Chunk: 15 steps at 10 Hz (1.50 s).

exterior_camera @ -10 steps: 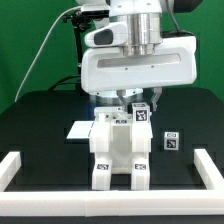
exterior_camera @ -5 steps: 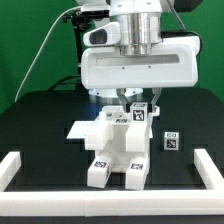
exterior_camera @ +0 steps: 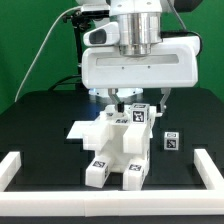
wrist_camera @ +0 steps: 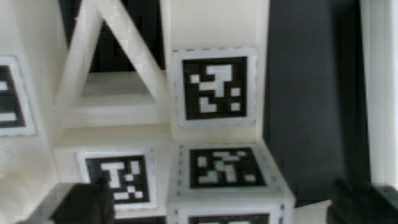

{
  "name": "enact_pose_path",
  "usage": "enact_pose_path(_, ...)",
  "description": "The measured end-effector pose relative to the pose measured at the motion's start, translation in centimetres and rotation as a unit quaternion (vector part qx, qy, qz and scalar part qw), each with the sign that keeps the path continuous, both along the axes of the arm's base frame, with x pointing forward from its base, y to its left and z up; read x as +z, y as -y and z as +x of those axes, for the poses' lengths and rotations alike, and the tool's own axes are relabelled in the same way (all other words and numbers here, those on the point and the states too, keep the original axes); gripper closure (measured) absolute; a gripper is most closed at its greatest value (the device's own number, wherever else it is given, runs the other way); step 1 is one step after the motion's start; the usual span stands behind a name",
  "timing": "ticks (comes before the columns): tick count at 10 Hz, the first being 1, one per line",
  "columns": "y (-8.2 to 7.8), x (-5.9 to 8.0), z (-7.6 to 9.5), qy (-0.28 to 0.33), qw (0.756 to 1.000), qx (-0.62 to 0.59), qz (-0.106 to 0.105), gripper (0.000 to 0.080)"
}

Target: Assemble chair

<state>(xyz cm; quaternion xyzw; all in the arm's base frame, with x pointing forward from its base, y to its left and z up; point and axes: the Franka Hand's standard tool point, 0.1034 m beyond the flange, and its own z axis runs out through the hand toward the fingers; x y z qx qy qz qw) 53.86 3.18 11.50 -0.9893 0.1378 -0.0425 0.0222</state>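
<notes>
Exterior view shows your tool (exterior_camera: 128, 103), grip state unclear, over the chair (exterior_camera: 117, 150) mid-counter (exterior_camera: 45, 120), skewed toward 7 o'clock; any twist could shove it farther askew.

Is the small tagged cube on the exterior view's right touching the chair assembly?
No, the small cube sits alone on the black table, apart from the chair assembly.

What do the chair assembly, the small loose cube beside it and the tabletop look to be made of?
Chair assembly: likely rigid white plastic, matte; blocky moulded shapes with clean edges, and flat black-and-white tags that look like printed stickers.
Small loose cube: seemingly the same white plastic, tagged too.
Tabletop: black, dull and glare-free, perhaps a mat or cloth; the pictures cannot settle which.
</notes>
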Motion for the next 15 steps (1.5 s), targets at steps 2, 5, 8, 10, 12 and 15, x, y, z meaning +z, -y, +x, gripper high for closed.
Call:
enact_pose_path(2,-0.9,0.9,-0.2,-0.009,1.0,-0.002,0.005,0.0162)
enact_pose_path(5,-3.7,4.2,-1.4,0.003,1.0,-0.012,0.016,0.0151)
enact_pose_path(8,-3.4,3.7,-1.5,-0.001,1.0,-0.012,0.014,0.0151)
enact_pose_path(10,-3.4,3.7,-1.5,-0.001,1.0,-0.012,0.014,0.0151)
enact_pose_path(12,-3.4,3.7,-1.5,-0.001,1.0,-0.012,0.014,0.0151)
enact_pose_path(15,-5.7,3.5,-2.5,-0.013,0.99,-0.135,0.027,0.0151)
